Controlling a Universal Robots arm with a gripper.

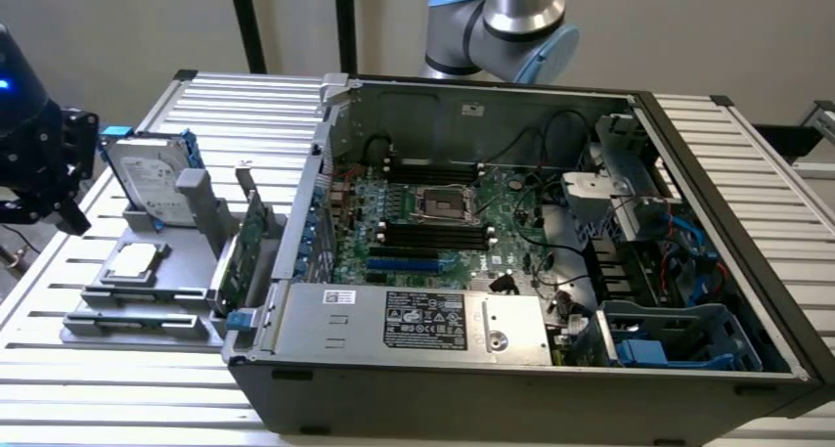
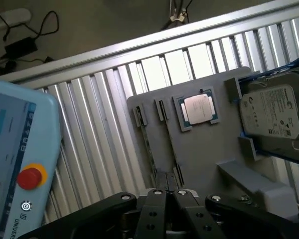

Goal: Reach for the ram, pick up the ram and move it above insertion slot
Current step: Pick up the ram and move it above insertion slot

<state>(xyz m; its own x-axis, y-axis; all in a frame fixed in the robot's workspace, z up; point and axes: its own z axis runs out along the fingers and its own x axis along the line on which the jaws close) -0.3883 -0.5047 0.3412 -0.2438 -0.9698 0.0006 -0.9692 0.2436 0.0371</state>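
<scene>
Green, the ram (image 1: 239, 263) stands on edge, long axis running across the exterior frame. We see it lower right of the gripper (image 2: 169, 195), which is clenched on nothing.

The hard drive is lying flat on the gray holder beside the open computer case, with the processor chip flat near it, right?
Not quite: the hard drive stands upright on its edge in the gray holder, as the exterior view shows. The holder is beside the open computer case, and the processor chip lies flat near it.
</scene>
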